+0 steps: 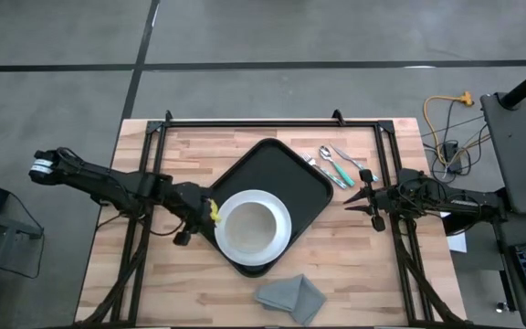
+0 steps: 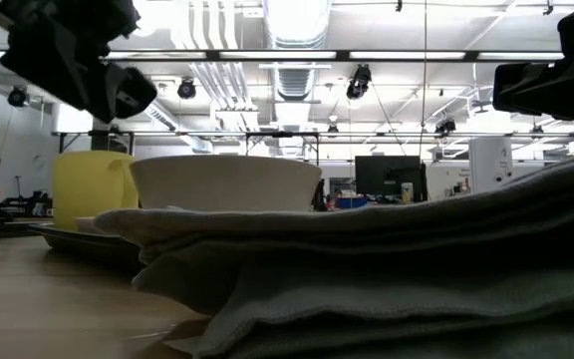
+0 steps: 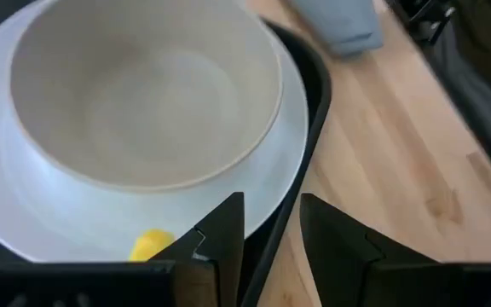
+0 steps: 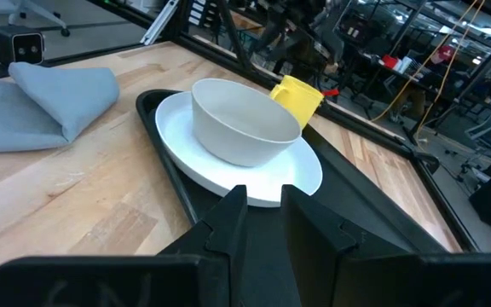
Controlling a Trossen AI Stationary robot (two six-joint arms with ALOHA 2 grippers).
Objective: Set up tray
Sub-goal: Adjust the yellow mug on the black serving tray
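Tray (image 1: pixel 313 187): we find it mid-tabletop (image 1: pixel 181 288), set askew, one corner toward the far side. Black, rectangular, rounded corners, raised rim; its near-left part carries a white plate (image 1: pixel 281 239) with a pale bowl (image 1: pixel 249 226) on it and a yellow cup (image 1: pixel 213 211) at the plate's left edge. Left end effector (image 3: pixel 273 223): at the tray's left edge beside the cup, fingers slightly apart, well above the rim and not touching it. Right end effector (image 4: pixel 261 213): just right of the tray's right edge, fingers narrowly apart above the table, clear of the rim. Cutlery lies just right of the tray's far side; a grey cloth (image 1: pixel 290 297) lies near, apart from it. Risks, in our judgement: an uneven pull or lift by the two arms would tilt the tray and slide plate, bowl and cup; the left fingers could topple the cup; a sideways shove could sweep the cutlery.
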